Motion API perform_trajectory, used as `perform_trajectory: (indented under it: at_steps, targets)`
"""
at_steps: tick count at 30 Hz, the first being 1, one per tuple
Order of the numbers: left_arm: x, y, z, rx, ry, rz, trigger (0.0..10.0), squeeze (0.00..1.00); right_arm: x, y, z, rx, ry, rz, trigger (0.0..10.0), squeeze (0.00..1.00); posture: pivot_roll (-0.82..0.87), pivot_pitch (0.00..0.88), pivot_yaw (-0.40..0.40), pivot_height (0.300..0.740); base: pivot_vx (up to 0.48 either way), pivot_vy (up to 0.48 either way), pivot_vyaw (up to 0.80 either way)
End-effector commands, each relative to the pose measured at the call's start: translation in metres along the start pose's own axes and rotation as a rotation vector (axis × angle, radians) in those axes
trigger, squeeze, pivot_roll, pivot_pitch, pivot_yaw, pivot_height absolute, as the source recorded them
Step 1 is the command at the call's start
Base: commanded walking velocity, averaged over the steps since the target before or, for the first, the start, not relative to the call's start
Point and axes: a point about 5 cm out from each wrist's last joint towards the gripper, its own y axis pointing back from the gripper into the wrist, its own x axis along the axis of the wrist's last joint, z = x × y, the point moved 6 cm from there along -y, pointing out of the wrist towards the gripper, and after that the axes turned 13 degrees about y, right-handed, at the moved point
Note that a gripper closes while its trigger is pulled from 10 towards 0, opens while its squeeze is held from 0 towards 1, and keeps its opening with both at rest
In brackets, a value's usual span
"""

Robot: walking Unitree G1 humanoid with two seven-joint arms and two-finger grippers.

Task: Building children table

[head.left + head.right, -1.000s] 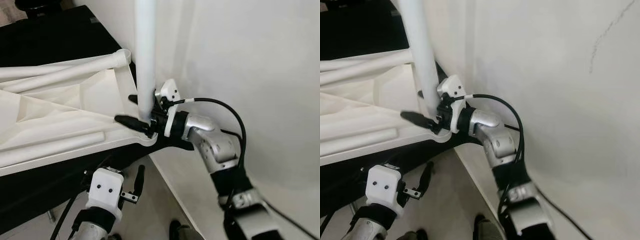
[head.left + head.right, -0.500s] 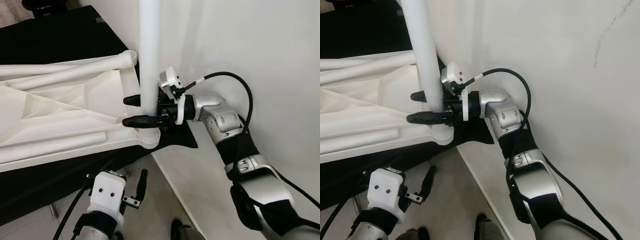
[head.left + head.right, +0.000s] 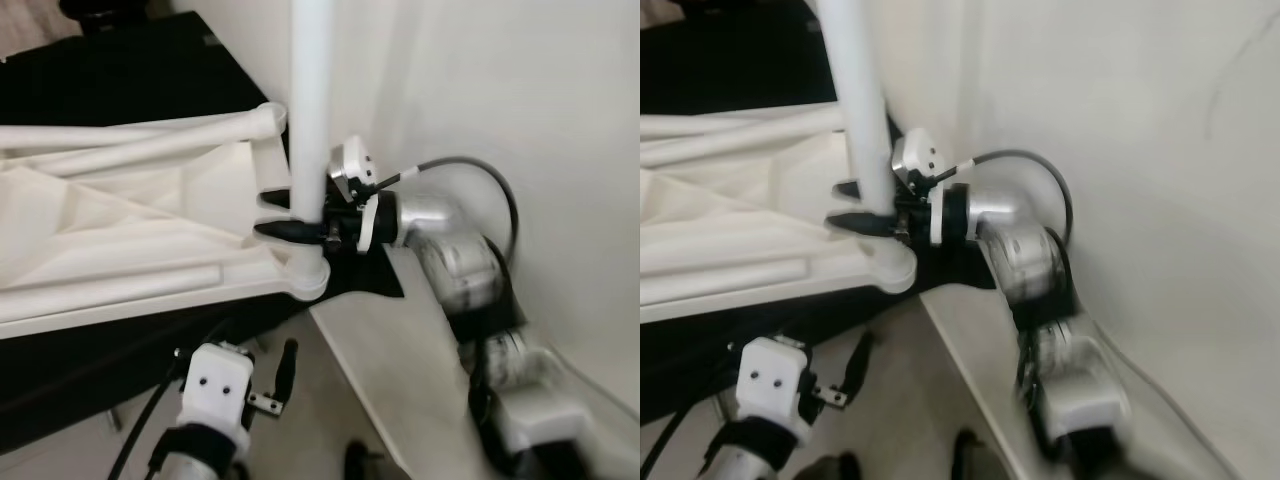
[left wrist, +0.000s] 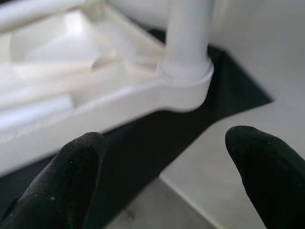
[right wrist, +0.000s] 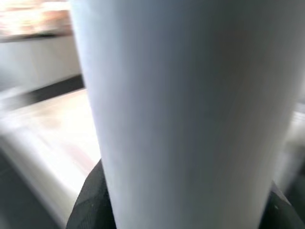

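- Right pincer (image 3: pixel 295 215) clamps the upright white table leg (image 3: pixel 308 120) at the tabletop's corner socket (image 3: pixel 303 275).
- Left pincer (image 4: pixel 167 167) hangs wide, idle.
- Next: seat it firmly.

the table leg (image 3: pixel 308 110) and upturned tabletop (image 3: pixel 120 250) look like smooth white plastic with a soft sheen; the black worktop (image 3: pixel 120 80) is matt; the right gripper (image 3: pixel 285 215) has matt black fingers on a brushed silver metal arm (image 3: pixel 440 225)
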Motion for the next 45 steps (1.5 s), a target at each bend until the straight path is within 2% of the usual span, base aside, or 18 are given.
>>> perform_trajectory:
  at_steps: [1, 5, 6, 7, 8, 10, 11, 15, 16, 19, 20, 24, 25, 26, 31, 41, 42, 45]
  targets:
    - [-0.003, 0.003, 0.0, -0.006, 0.003, -0.02, 10.0, 0.0, -0.076, 0.03, 0.017, -0.23, -0.042, -0.362, 0.0, 0.0, 0.0, 0.281, -0.034, 0.74, 0.0, 0.0, 0.0]
    - [-0.004, 0.002, -0.001, -0.006, -0.002, -0.022, 10.0, 0.0, -0.066, 0.02, 0.008, -0.275, -0.062, -0.339, 0.0, 0.0, 0.0, 0.269, -0.025, 0.74, 0.0, 0.0, 0.0]
    - [-0.005, 0.001, -0.001, -0.005, -0.005, -0.023, 10.0, 0.0, -0.049, -0.005, -0.003, -0.222, -0.088, -0.26, 0.0, 0.0, 0.0, 0.251, -0.027, 0.74, 0.0, 0.0, 0.0]
    - [-0.005, 0.001, -0.001, -0.005, -0.005, -0.023, 10.0, 0.0, -0.049, -0.005, -0.003, -0.222, -0.088, -0.26, 0.0, 0.0, 0.0, 0.251, -0.027, 0.74, 0.0, 0.0, 0.0]
    - [-0.006, 0.0, -0.002, -0.005, -0.008, -0.022, 10.0, 0.0, -0.036, -0.028, -0.016, -0.16, -0.112, -0.208, 0.0, 0.0, 0.0, 0.242, -0.038, 0.74, 0.0, 0.0, 0.0]
    - [-0.006, 0.0, -0.002, 0.0, -0.01, -0.02, 10.0, 0.0, -0.028, -0.042, -0.026, -0.108, -0.147, -0.175, 0.0, 0.0, 0.0, 0.243, -0.038, 0.74, 0.0, 0.0, 0.0]
    - [-0.006, 0.0, -0.003, 0.005, -0.011, -0.017, 10.0, 0.0, -0.023, -0.05, -0.032, -0.056, -0.151, -0.158, 10.0, 0.0, 0.0, 0.243, -0.038, 0.74, 0.0, 0.0, 0.0]
    - [-0.005, 0.0, -0.003, 0.011, -0.011, -0.014, 10.0, 0.0, -0.014, -0.051, -0.039, 0.041, -0.179, -0.104, 10.0, 0.0, -0.01, 0.248, -0.035, 0.74, 0.0, 0.0, 0.0]
    - [-0.005, 0.0, -0.003, 0.01, -0.01, -0.014, 10.0, 0.0, -0.006, -0.046, -0.041, 0.107, -0.222, -0.056, 10.0, 1.0, -0.01, 0.25, -0.036, 0.74, 0.0, 0.0, 0.0]
    - [-0.005, -0.001, -0.002, 0.007, -0.008, -0.014, 10.0, 0.0, 0.007, -0.036, -0.044, 0.222, -0.264, 0.02, 10.0, 1.0, -0.01, 0.251, -0.038, 0.74, 0.0, 0.0, 0.0]
    - [-0.005, -0.002, -0.002, 0.004, -0.005, -0.013, 10.0, 0.0, 0.019, -0.021, -0.041, 0.339, -0.239, 0.078, 10.0, 1.0, -0.01, 0.254, -0.04, 0.74, 0.0, 0.0, 0.0]
    - [-0.005, -0.002, -0.001, 0.004, -0.005, -0.013, 10.0, 0.0, 0.022, -0.015, -0.041, 0.398, -0.218, 0.095, 10.0, 1.0, -0.02, 0.255, -0.042, 0.74, 0.0, 0.0, 0.0]
    - [-0.005, -0.002, -0.001, 0.003, -0.004, -0.012, 10.0, 0.0, 0.022, -0.011, -0.04, 0.451, -0.166, 0.109, 10.0, 0.8, -0.02, 0.255, -0.042, 0.74, 0.0, 0.0, 0.0]
    - [-0.004, -0.002, -0.001, 0.003, -0.003, -0.011, 10.0, 0.0, 0.021, -0.007, -0.038, 0.531, -0.109, 0.118, 10.0, 0.0, -0.01, 0.258, -0.046, 0.74, 0.0, 0.0, 0.0]
    - [-0.003, 0.0, 0.0, 0.007, -0.001, -0.008, 10.0, 0.0, 0.014, -0.002, -0.038, 0.78, -0.037, 0.115, 10.0, 0.0, -0.01, 0.27, -0.042, 0.74, 0.0, 0.0, 0.0]
    - [-0.002, 0.002, 0.002, 0.005, 0.004, -0.011, 10.0, 0.0, 0.014, 0.003, -0.04, 0.897, -0.033, 0.116, 10.0, 0.0, -0.01, 0.281, -0.046, 0.74, 0.0, 0.0, 0.0]
    - [-0.003, 0.002, 0.003, 0.005, 0.006, -0.011, 10.0, 0.0, 0.015, 0.004, -0.038, 0.917, -0.034, 0.122, 0.5, 0.0, -0.02, 0.282, -0.053, 0.74, 0.0, 0.0, 0.0]
    - [-0.003, 0.002, 0.003, 0.005, 0.009, -0.012, 10.0, 0.0, 0.018, 0.006, -0.035, 0.944, -0.043, 0.137, 0.0, 0.0, -0.03, 0.281, -0.053, 0.74, 0.0, 0.0, 0.0]
